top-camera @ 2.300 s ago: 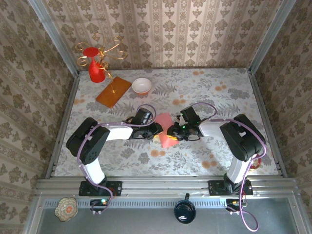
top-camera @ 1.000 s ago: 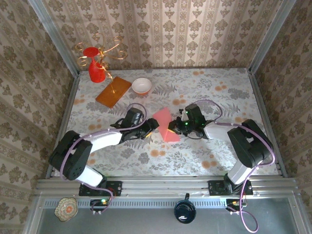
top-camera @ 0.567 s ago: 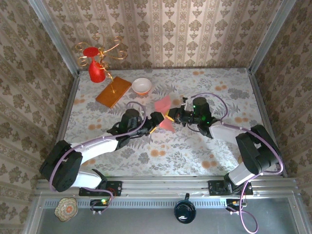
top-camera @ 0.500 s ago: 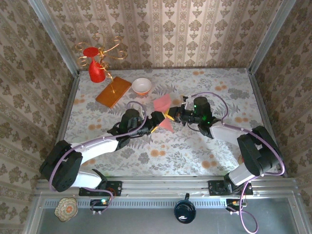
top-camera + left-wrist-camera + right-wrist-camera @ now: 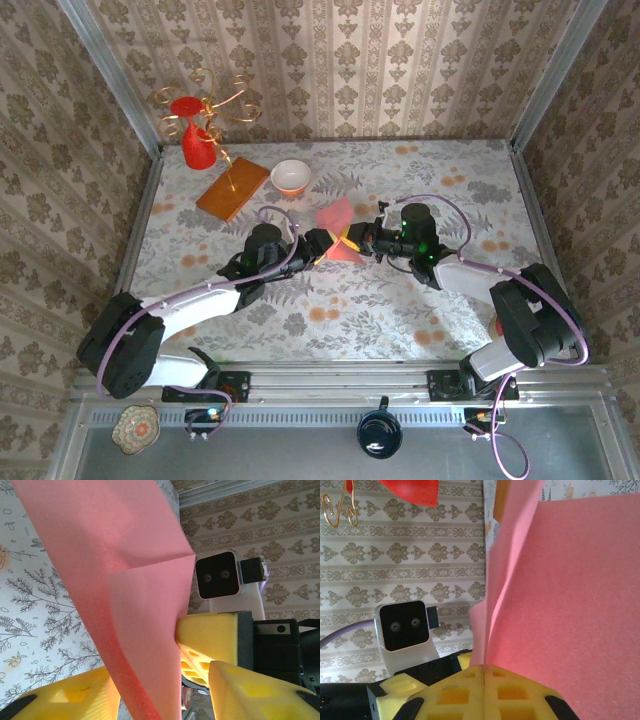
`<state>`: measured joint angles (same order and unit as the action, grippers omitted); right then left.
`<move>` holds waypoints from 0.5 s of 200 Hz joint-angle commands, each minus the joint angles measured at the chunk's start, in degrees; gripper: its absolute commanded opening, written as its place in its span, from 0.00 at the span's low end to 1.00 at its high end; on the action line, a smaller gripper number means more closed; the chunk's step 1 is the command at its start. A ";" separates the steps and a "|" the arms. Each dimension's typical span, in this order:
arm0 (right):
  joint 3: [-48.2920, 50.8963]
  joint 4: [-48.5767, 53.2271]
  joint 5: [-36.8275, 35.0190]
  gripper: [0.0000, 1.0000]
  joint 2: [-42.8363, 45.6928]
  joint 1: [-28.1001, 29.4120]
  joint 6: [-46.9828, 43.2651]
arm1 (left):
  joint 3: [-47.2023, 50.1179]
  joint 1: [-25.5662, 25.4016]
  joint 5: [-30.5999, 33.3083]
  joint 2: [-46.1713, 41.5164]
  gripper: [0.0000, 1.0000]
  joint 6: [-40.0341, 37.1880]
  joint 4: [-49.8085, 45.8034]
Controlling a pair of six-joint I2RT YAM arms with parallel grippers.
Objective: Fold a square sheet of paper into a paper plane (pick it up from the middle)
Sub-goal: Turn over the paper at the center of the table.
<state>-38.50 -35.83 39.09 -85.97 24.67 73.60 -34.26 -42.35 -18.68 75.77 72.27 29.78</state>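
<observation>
The square sheet of paper [image 5: 337,224] is pink, creased into a fold, and held up off the table between both grippers. My right gripper [image 5: 358,240] is shut on one edge of the sheet; in the right wrist view its yellow fingertips [image 5: 484,669] meet with the paper [image 5: 570,580] rising out of them. My left gripper [image 5: 322,243] faces it from the left. In the left wrist view the paper [image 5: 125,555] hangs between that gripper's [image 5: 157,680] parted jaws, with a gap beside the right finger [image 5: 260,690]. The paper plane is not finished yet.
A red vase [image 5: 197,142] with gold wire curls stands at the back left. An orange-brown wooden board [image 5: 232,188] and a white bowl [image 5: 291,176] lie beside it. Patterned walls enclose the flowered table [image 5: 400,320] on three sides.
Both arms have stretched farther over the table and carried the paper up and toward the back. The left gripper has come in close against the paper, opposite the right one.
</observation>
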 commanded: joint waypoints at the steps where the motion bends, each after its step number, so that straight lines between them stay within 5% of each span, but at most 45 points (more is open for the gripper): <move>1: 0.61 -1.43 1.09 0.05 1.60 -0.06 0.58 | 0.71 -0.41 -1.13 -0.67 0.44 0.28 3.40; 100: 1.19 -1.35 1.52 0.10 1.70 -0.85 0.75 | 0.25 -0.32 -1.71 0.95 0.29 1.25 2.57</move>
<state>-38.04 -36.07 39.35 -85.76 24.23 73.97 -34.24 -42.35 -19.62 76.16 73.06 31.53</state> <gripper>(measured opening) 0.095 0.307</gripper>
